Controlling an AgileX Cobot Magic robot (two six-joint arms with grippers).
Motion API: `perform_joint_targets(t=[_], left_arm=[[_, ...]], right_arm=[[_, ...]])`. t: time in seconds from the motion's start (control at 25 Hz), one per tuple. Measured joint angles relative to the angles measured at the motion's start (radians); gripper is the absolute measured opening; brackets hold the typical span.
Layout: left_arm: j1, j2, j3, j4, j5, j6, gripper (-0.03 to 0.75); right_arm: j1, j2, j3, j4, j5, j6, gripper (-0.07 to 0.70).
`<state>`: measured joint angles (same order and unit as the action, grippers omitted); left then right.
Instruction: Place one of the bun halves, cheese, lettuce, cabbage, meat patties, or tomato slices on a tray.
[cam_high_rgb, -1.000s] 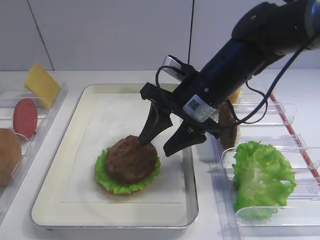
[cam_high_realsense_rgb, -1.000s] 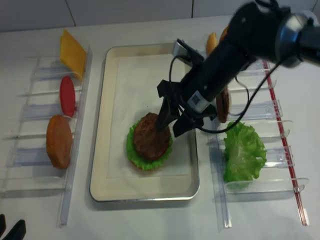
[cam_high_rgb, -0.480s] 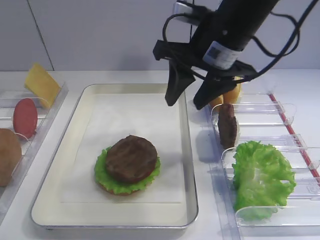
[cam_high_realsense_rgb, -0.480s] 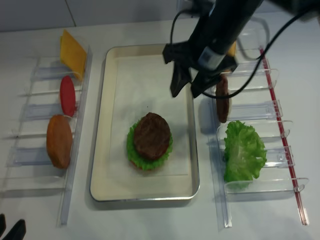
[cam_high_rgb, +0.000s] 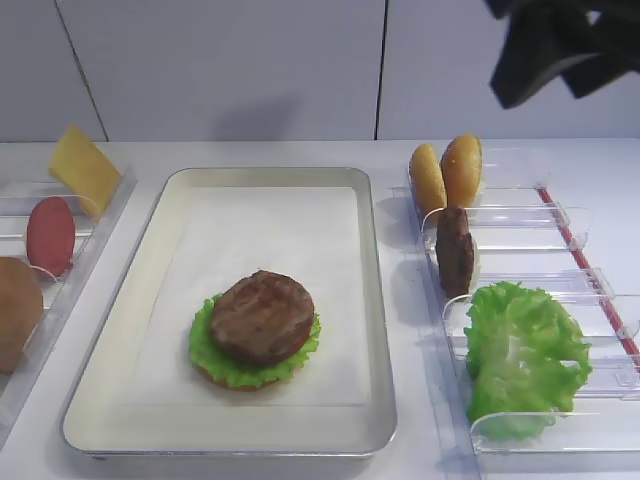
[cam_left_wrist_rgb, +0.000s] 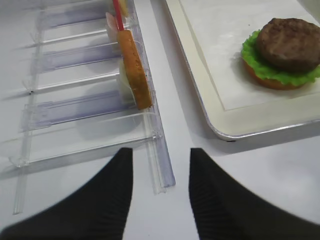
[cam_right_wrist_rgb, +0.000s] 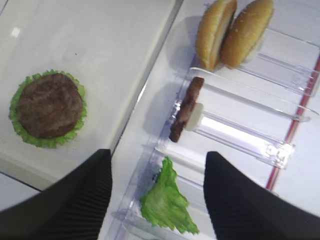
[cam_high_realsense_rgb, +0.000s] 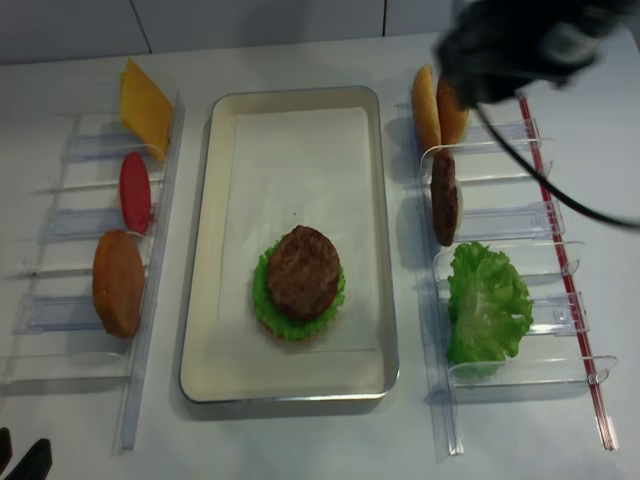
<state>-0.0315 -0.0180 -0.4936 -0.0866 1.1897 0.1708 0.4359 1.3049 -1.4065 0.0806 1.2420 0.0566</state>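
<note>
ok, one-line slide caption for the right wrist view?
Open right gripper above the rack: meat patty on lettuce on the tray, spare patty standing on edge below two bun halves.

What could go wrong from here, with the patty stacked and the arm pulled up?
1. The patty sits slightly off-centre on the lettuce and bun; another layer might slide off.
2. The stack lies near the tray's middle, so a returning right gripper, jaws open, could clip it.
3. The spare patty stands on edge in its rack and might topple.
</note>
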Motion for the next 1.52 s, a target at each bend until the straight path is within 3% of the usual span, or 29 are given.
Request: perform_joint_targets(t=[0.4, 0.96, 1.28, 1.52], left_arm=[[0.0, 0.0, 0.0, 0.0, 0.0, 0.0, 0.254], [0.0, 0.0, 0.0, 0.0, 0.0, 0.0, 0.255], [0.0, 0.0, 0.0, 0.0, 0.0, 0.0, 0.254], [0.0, 0.0, 0.0, 0.0, 0.0, 0.0, 0.254]], right_arm=[[0.0, -0.54, 0.361, -0.107, 0.022, 0.001, 0.433], [-0.027, -1.135, 0.804, -0.162, 0.033, -0.041, 0.335], [-0.195, -1.321, 0.883, -0.154, 0.039, -0.048, 0.319], [-0.3, -1.323, 0.907, -0.094, -0.066, -0.057, 0.307]])
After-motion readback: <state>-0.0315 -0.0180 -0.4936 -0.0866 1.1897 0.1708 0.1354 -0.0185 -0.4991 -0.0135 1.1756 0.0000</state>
